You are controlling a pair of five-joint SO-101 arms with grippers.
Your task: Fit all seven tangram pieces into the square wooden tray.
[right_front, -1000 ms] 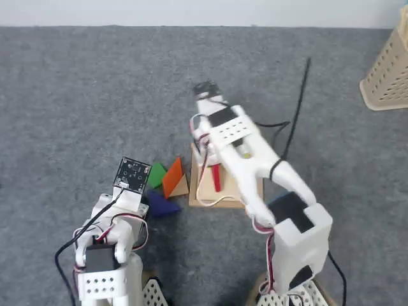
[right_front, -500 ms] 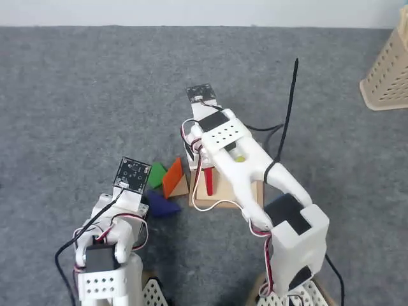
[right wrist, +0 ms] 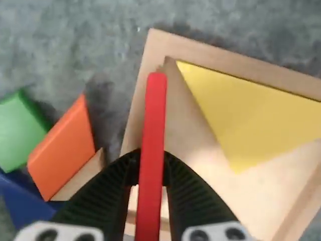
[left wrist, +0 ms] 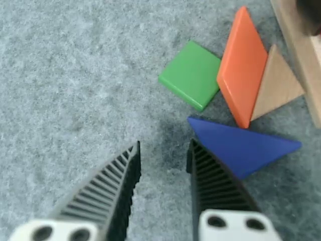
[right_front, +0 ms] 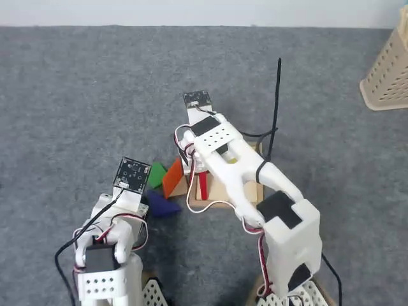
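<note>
1 red piece [right wrist: 155,110] in right end effector [right wrist: 150,156], yellow triangle [right wrist: 251,118] in tray [right wrist: 210,54].

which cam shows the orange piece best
The left wrist view: the orange piece lies whole, its parallelogram outline clear. The right wrist view shows it foreshortened beside the tray; the high view shows it far off.

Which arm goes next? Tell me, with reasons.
Right. The right gripper is shut on the red piece, held on edge over the tray beside the yellow triangle. The left gripper hangs open over carpet near the blue triangle.
</note>
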